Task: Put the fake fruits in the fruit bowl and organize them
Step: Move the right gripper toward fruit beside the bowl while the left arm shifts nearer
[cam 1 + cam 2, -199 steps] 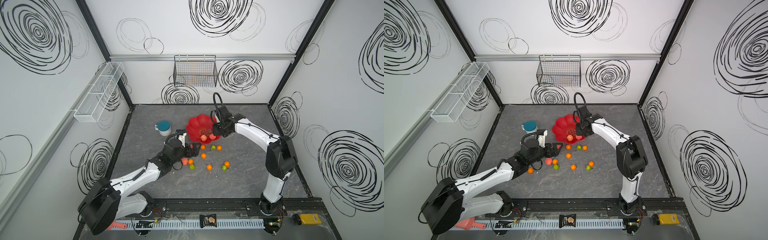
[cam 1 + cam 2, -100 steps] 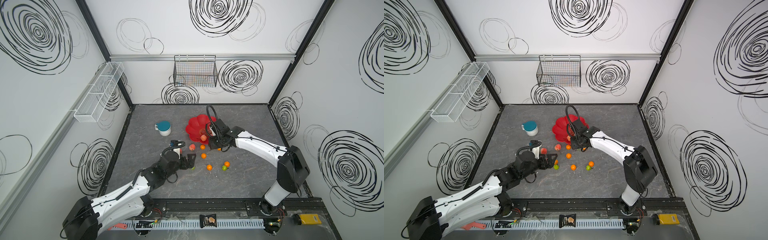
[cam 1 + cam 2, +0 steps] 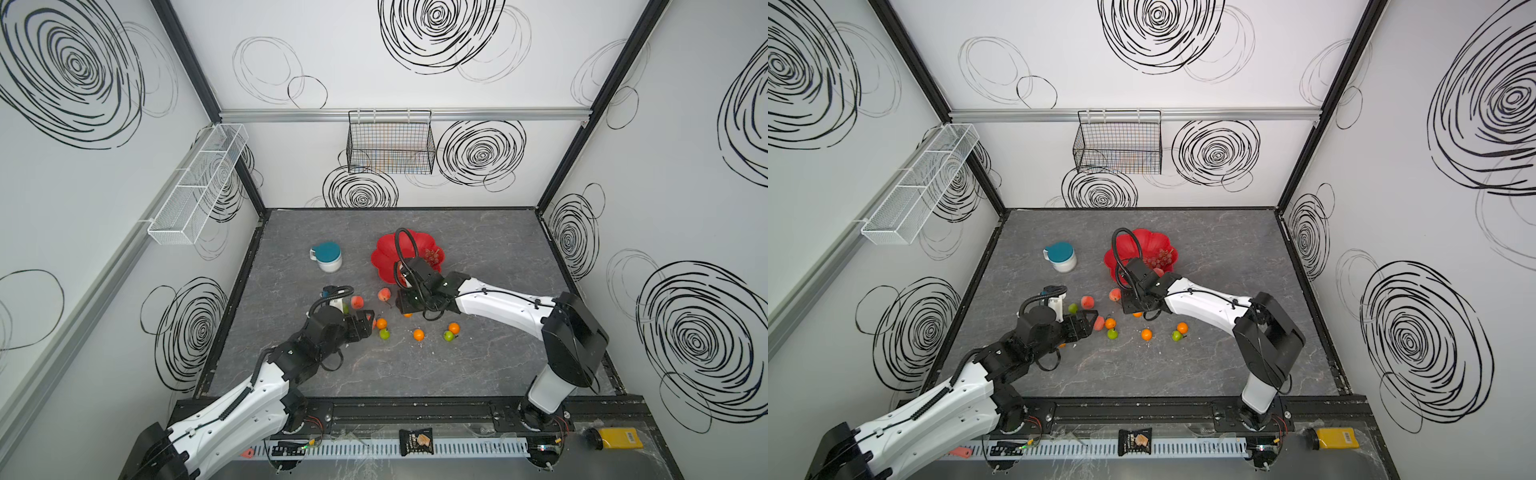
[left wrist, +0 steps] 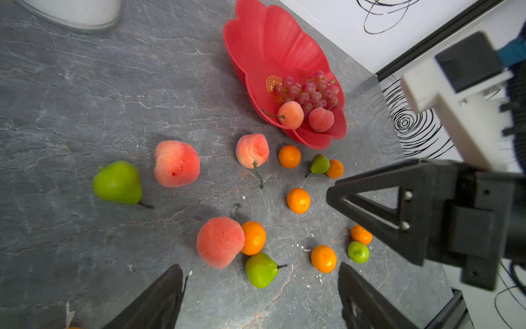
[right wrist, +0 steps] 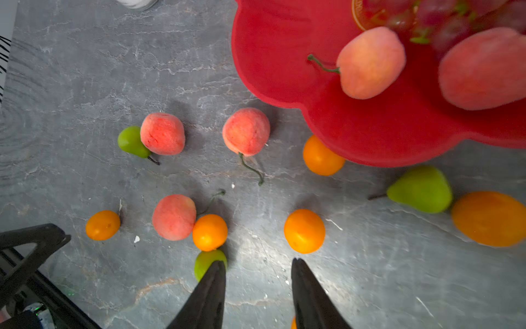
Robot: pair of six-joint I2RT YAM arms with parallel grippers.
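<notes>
Grey stone-look table (image 3: 478,249), fruit bowl (image 3: 384,253) mid-table holding grapes and two peaches; most fake fruits (image 4: 298,200) lie loose just beside it. Your left arm (image 3: 266,386) stretches low, jaws wide open and empty before a peach (image 4: 220,242) touching an orange (image 4: 253,237): centre on the peach alone. Your right arm (image 3: 498,305) bends down near the bowl, jaws parted, gripping nothing.

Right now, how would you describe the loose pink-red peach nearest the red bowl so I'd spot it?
Find the red flower-shaped bowl on the grey stone-patterned table. Just outside its rim, next to a round orange ball, lies a fuzzy pink-red peach. It sits nearer the bowl than the other two loose peaches, its long green stem curling away from the rim.
</notes>
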